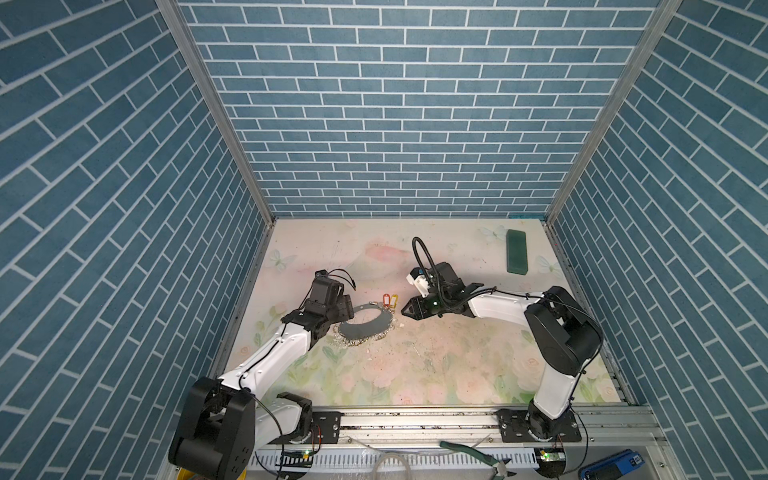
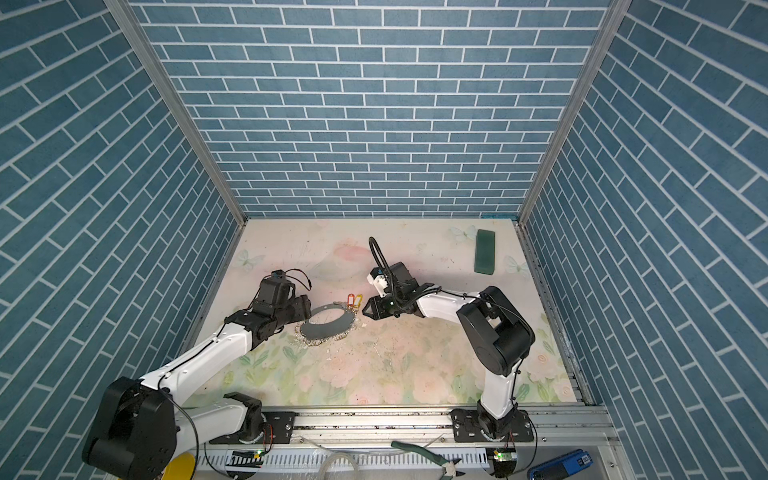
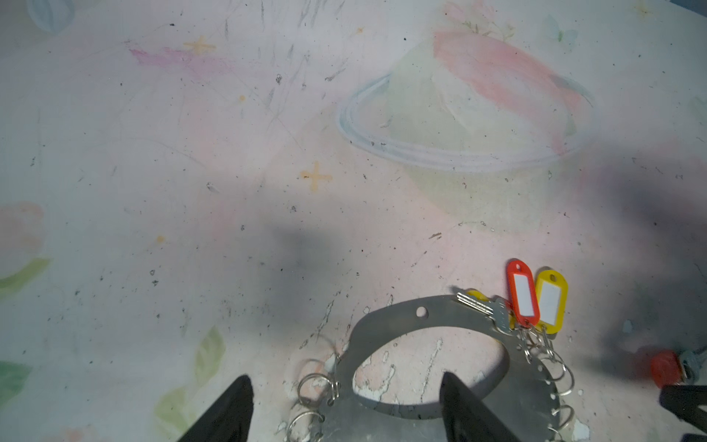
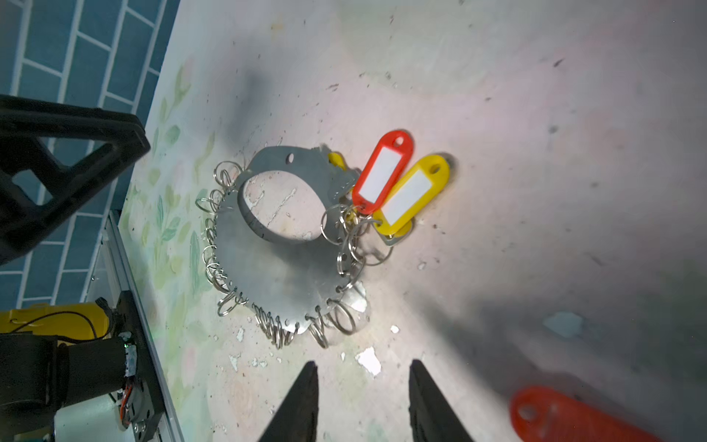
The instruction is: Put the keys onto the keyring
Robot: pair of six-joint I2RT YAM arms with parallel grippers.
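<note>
Right gripper (image 4: pixel 361 365), jaws parted, empty; task partly done.
Red key (image 4: pixel 382 172) and yellow key (image 4: pixel 411 195), glossy plastic oblongs, appear hooked to keyring (image 4: pixel 283 268) ahead of it, a flat grey metal oval fringed with wire rings (image 4: pixel 275 329); loose red key (image 4: pixel 554 417) lies beside its finger, not yet hung.

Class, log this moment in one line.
left gripper: open at keyring | right gripper: open | red key, yellow key: attached | stray key: on table

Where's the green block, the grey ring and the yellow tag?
green block (image 1: pixel 517 255): a top view, its top face.
grey ring (image 4: pixel 283 271): right wrist view, its wide flat part.
yellow tag (image 4: pixel 407 197): right wrist view, its white label.
</note>
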